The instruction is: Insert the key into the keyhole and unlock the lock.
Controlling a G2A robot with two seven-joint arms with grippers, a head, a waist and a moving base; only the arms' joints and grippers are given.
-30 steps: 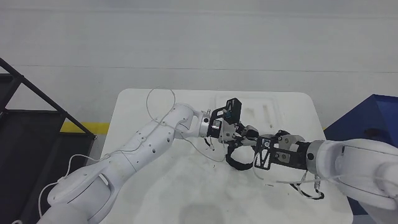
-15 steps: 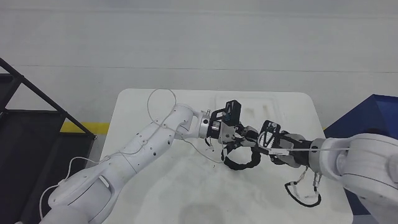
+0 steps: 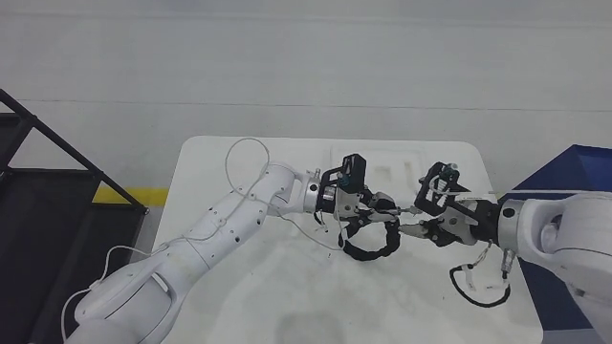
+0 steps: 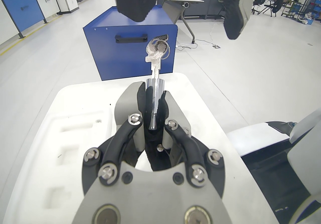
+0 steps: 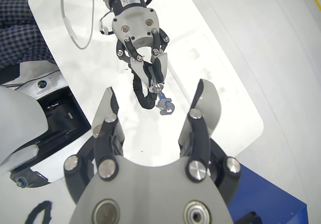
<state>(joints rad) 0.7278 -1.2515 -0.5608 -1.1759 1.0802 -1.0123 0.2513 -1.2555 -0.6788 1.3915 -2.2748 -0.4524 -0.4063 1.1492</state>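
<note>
Jaws of the left gripper [image 4: 153, 91] are clenching the chrome barrel of the lock [image 4: 154, 109], holding it above the white tabletop [image 3: 287, 287] with the keyhole [image 4: 155, 81] end facing the other arm. Its black cable [image 5: 139, 95] is hanging from it in a loop, near a white moulded tray [image 4: 47, 134] lying on the tabletop. Moving rightward, the key [image 4: 156, 54] is sitting with its blade in the keyhole, its head and ring sticking out in the open with nothing touching them. Further right, the right gripper [image 5: 155, 85] is hovering near the key head but apart from it, its jaws spread and holding nothing.

That is what is changing. A second ago the right gripper was pressed in close at the lock's end, and half a second ago it was still at the key. Now it is backing away to the right, leaving the key behind. The left gripper and lock are staying almost where they were.

Insertion is therefore looking done, since the key is staying in place unsupported. Whether the turn has been made is not showing: the cable loop is still looking closed, so I am judging the lock as probably not yet released. The right jaws are likely needing to come back onto the key head for a twist.
</note>
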